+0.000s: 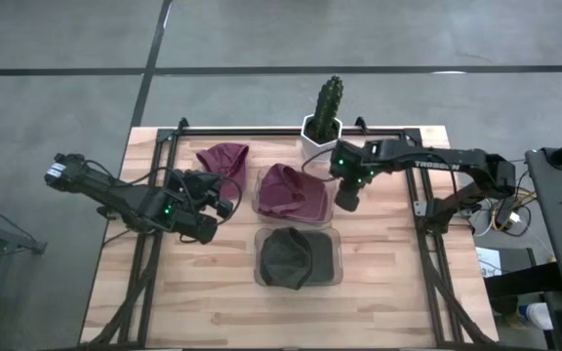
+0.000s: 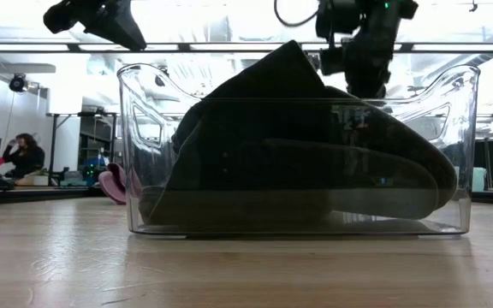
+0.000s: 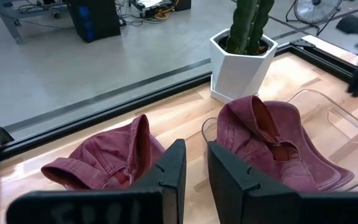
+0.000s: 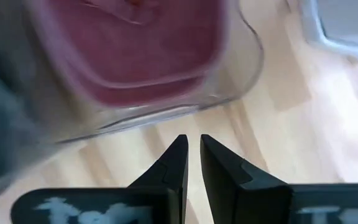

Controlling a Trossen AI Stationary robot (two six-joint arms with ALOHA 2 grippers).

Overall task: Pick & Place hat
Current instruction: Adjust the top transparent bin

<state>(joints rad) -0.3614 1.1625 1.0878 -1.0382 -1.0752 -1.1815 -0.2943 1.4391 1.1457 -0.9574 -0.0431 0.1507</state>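
Three hats show. A maroon hat (image 1: 222,158) (image 3: 104,162) lies loose on the wooden table. A second maroon hat (image 1: 291,190) (image 3: 272,143) (image 4: 148,50) sits in the far clear bin (image 1: 258,200). A dark hat (image 1: 296,258) (image 2: 315,145) fills the near clear bin (image 2: 465,128). My left gripper (image 1: 224,202) (image 3: 194,168) hovers slightly open near the loose maroon hat, on its near side, holding nothing. My right gripper (image 1: 345,200) (image 4: 192,155) hangs shut above the table, just right of the far bin, and holds nothing.
A cactus in a white pot (image 1: 322,122) (image 3: 244,56) stands at the table's far edge, behind the far bin. A black frame rail (image 1: 261,130) runs along the far edge. Bare wood lies at the near left (image 1: 183,292) and right (image 1: 388,263).
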